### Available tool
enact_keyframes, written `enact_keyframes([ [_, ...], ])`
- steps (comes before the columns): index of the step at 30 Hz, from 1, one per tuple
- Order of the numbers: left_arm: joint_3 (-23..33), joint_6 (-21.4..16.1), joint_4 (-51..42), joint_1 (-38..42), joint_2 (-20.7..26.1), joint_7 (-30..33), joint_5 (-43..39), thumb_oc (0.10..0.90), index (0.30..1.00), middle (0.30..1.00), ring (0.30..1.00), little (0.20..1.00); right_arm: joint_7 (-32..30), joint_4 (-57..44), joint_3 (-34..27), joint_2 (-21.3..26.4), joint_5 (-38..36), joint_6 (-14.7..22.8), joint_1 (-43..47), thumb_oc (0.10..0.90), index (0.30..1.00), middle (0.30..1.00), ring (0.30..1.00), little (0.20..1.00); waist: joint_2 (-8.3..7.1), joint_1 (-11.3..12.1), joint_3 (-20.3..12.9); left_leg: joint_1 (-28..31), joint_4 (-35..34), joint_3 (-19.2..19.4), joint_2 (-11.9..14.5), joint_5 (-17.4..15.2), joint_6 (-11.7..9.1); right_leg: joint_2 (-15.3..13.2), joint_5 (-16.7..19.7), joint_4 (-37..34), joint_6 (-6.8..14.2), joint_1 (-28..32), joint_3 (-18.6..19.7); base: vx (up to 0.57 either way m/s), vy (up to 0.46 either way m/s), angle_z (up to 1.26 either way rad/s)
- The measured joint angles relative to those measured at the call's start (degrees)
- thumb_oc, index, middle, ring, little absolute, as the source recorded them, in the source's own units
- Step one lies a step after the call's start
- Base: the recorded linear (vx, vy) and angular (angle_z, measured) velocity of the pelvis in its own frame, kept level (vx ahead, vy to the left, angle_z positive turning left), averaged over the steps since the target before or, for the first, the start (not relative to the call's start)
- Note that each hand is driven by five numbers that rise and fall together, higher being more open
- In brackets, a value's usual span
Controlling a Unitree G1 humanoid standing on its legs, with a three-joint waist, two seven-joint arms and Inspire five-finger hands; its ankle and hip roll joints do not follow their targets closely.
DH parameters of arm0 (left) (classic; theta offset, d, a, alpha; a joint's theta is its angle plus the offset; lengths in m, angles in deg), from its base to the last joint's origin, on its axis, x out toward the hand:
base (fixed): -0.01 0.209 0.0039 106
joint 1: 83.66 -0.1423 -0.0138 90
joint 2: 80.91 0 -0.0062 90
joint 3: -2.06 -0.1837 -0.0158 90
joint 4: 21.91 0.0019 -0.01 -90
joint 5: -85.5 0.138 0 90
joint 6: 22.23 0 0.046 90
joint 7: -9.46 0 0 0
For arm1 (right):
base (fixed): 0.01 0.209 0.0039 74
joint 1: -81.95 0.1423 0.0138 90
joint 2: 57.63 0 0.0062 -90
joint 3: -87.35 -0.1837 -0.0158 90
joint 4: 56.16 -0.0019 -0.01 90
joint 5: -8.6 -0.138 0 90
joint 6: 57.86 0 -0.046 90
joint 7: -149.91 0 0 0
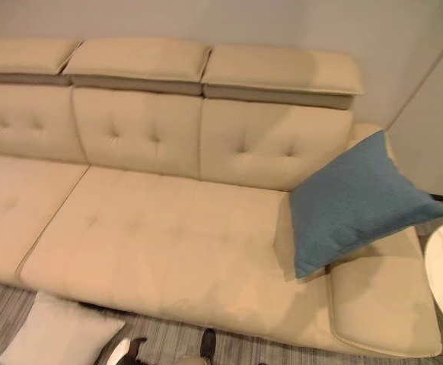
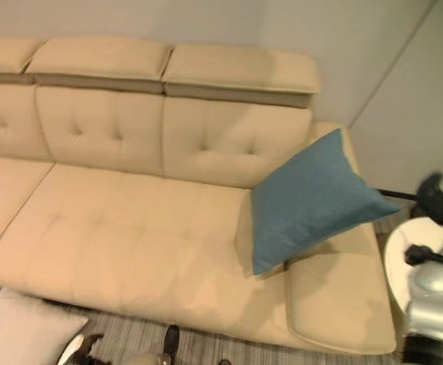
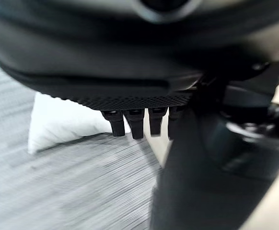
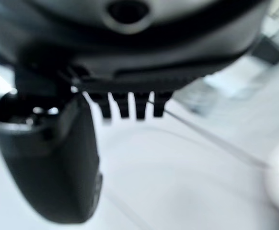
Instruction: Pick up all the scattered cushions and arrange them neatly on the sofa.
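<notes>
Beige tufted leather sofa (image 1: 153,228): blue square fabric cushion (image 1: 355,201) propped against its right armrest, already placed. White cushion (image 1: 58,334) lies on grey striped carpet (image 3: 58,191), awaiting pickup. My left hand (image 3: 134,122) hangs and my right hand (image 4: 130,105) is raised, both empty, fingers straight.

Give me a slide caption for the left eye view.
Blue cushion propped at the beige sofa's right end; white cushion on the floor.

**Cushions and sofa**

A square blue fabric cushion (image 1: 355,199) stood tilted at the right end of the long beige tufted leather sofa (image 1: 160,236), leaning against its armrest. A white fabric cushion (image 1: 58,333) lay flat on the grey striped floor, just in front of the sofa's left part.
</notes>
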Motion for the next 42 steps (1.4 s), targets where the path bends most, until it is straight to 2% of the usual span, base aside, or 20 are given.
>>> enact_keyframes([
  [1, -1.70, -0.53, -0.53, 0.32, 0.04, 0.08, 0.12, 0.800, 0.900, 0.900, 0.900, 0.900, -0.53, 3.89, 2.20, -0.36, -0.04, -0.51, 3.12, 0.800, 0.900, 0.900, 0.900, 0.900, -0.64, -0.19, -0.32, -0.39, 0.01, -0.46, 0.16, -0.18, -0.01, 0.09, -0.43, -0.02, -0.13, -0.26, -0.48, 0.01, 0.021, 0.30],
  [3, -4.36, -1.70, -1.41, 0.86, -0.81, 0.03, 0.20, 0.800, 0.900, 0.900, 0.900, 0.900, -0.81, 11.66, 6.74, -0.48, -1.39, -1.10, 8.33, 0.800, 0.900, 0.900, 0.900, 0.900, -1.29, 0.92, -1.38, -1.67, 0.03, -1.56, 0.02, -0.06, -0.48, 0.06, -0.70, -0.03, -0.45, -1.37, -0.70, 0.02, 0.015, 0.25],
  [7, -6.48, -1.49, -1.21, 1.71, -0.84, -0.02, 0.07, 0.800, 0.900, 0.900, 0.900, 0.900, -0.16, 21.40, 15.36, -1.14, -6.50, -1.64, 16.45, 0.800, 0.900, 0.900, 0.900, 0.900, -0.81, 4.44, -1.94, -2.63, 0.02, -1.98, -0.01, 0.10, -0.39, 0.07, -0.57, -0.04, -0.57, -2.09, -1.29, -0.01, 0.015, 0.13],
  [8, -6.43, -1.39, -1.00, 1.72, -1.05, -0.12, 0.03, 0.800, 0.900, 0.900, 0.900, 0.900, 0.63, 23.93, 17.80, -1.10, -6.50, -1.52, 18.06, 0.800, 0.900, 0.900, 0.900, 0.900, -0.88, 4.53, -1.93, -2.89, 0.06, -2.36, -0.10, 0.39, -0.11, 0.06, -0.53, -0.03, -0.56, -2.19, -1.82, -0.01, 0.002, 0.21],
  [11, -6.68, -1.38, -0.67, 1.02, -1.10, -0.37, -0.08, 0.800, 0.900, 0.900, 0.900, 0.900, 2.42, 26.32, 18.55, -1.74, -8.64, -1.22, 18.58, 0.800, 0.900, 0.900, 0.900, 0.900, -1.24, 6.15, -1.84, -3.72, 0.07, -3.00, -0.47, 1.30, 0.42, -0.08, -0.52, -0.03, -0.57, -2.60, -2.58, 0.00, 0.008, 0.18],
  [13, -6.67, -1.44, -0.38, 0.60, -0.99, -0.89, -0.14, 0.800, 0.900, 0.900, 0.900, 0.900, 3.67, 34.05, 20.64, -1.62, -10.19, -1.47, 21.67, 0.800, 0.900, 0.900, 0.900, 0.900, -1.53, 7.34, -1.67, -4.06, 0.09, -3.72, -0.88, 1.57, 0.59, -0.12, -0.53, -0.02, -0.55, -2.58, -3.60, -0.01, -0.004, 0.16],
  [14, -6.67, -1.44, -0.38, 0.60, -0.99, -0.89, -0.14, 0.800, 0.900, 0.900, 0.900, 0.900, 3.67, 34.05, 20.64, -1.62, -10.19, -1.47, 21.67, 0.800, 0.900, 0.900, 0.900, 0.900, -1.53, 7.34, -1.67, -4.06, 0.09, -3.72, -0.88, 1.57, 0.59, -0.12, -0.53, -0.02, -0.55, -2.58, -3.60, -0.03, 0.009, 0.27],
  [15, -6.62, -1.55, 0.06, 0.28, -1.00, -1.14, -0.33, 0.800, 0.900, 0.900, 0.900, 0.900, 4.22, 41.20, 20.92, -1.61, -10.23, -1.69, 23.86, 0.800, 0.900, 0.900, 0.900, 0.900, -1.81, 8.13, -1.51, -4.46, 0.09, -4.74, -1.14, 1.65, 0.63, -0.19, -0.59, -0.02, -0.48, -2.59, -3.85, -0.03, 0.009, 0.22],
  [17, -6.17, -1.66, 0.52, 0.04, -1.16, -1.01, -0.68, 0.800, 0.900, 0.900, 0.900, 0.900, 3.19, 44.35, 20.46, -1.61, -9.85, -3.11, 24.78, 0.800, 0.900, 0.900, 0.900, 0.900, -2.10, 8.88, -1.35, -5.09, 0.10, -5.42, -1.23, 1.74, 0.53, -0.27, -0.73, -0.03, -0.27, -3.02, -4.17, -0.02, 0.009, 0.21],
  [23, -5.64, -1.69, 1.62, -0.25, -1.34, 1.40, -1.76, 0.800, 0.900, 0.900, 0.900, 0.900, -5.96, 41.60, 13.90, -1.33, -4.63, -6.25, 24.40, 0.800, 0.900, 0.900, 0.900, 0.900, -2.14, 8.81, -1.18, -7.97, 0.08, -7.75, -1.29, 2.69, -0.14, 0.31, -0.77, -0.04, -0.26, -4.89, -6.87, -0.02, 0.000, 0.22],
  [29, -6.03, -2.08, 1.49, 0.13, -1.86, 2.06, -1.54, 0.800, 0.900, 0.900, 0.900, 0.900, -7.69, 41.46, 13.67, -0.15, -1.89, -7.90, 24.40, 0.800, 0.900, 0.900, 0.900, 0.900, -1.75, 8.86, 0.96, -9.95, 0.09, -9.38, -1.36, 3.36, -0.78, 0.73, -0.91, -0.07, -0.16, -6.15, -8.46, -0.03, -0.007, 0.15],
  [31, -6.16, -2.07, 1.03, 0.20, -2.05, 2.23, -1.48, 0.800, 0.900, 0.900, 0.900, 0.900, -7.67, 41.61, 14.33, -0.21, -1.17, -8.54, 24.38, 0.800, 0.900, 0.900, 0.900, 0.900, -1.31, 8.99, 1.64, -10.28, 0.09, -9.50, -1.42, 3.56, -0.72, 0.76, -0.90, -0.06, -0.17, -6.43, -8.52, -0.05, -0.006, 0.04],
  [36, -6.31, -2.25, -1.34, 2.02, -2.09, 2.81, -1.73, 0.800, 0.900, 0.900, 0.900, 0.900, -6.60, 44.36, 20.69, -0.82, 4.29, -9.88, 23.97, 0.800, 0.900, 0.900, 0.900, 0.900, -0.21, 9.25, 2.93, -12.16, 0.11, -10.69, -1.66, 4.41, -0.73, 0.87, -0.84, -0.05, -0.23, -7.95, -9.37, -0.05, -0.006, 0.11],
  [40, -6.20, -2.45, -3.24, 2.56, -1.51, 3.99, -2.15, 0.800, 0.900, 0.900, 0.900, 0.900, -6.28, 47.09, 22.46, -1.94, 9.33, -12.84, 21.83, 0.800, 0.900, 0.900, 0.900, 0.900, 0.35, 9.34, 3.39, -12.84, 0.11, -11.68, -1.97, 4.45, -0.73, 0.89, -0.90, -0.04, -0.15, -8.17, -10.23, -0.01, -0.006, 0.15],
  [42, -6.05, -2.49, -3.55, 2.65, -1.51, 4.03, -2.17, 0.800, 0.900, 0.900, 0.900, 0.900, -6.50, 47.10, 22.08, -1.94, 10.85, -12.96, 20.74, 0.800, 0.900, 0.900, 0.900, 0.900, 0.48, 9.33, 3.44, -12.86, 0.12, -11.81, -2.10, 4.45, -0.73, 0.82, -0.90, -0.04, -0.15, -8.11, -10.35, 0.03, -0.004, 0.07],
])
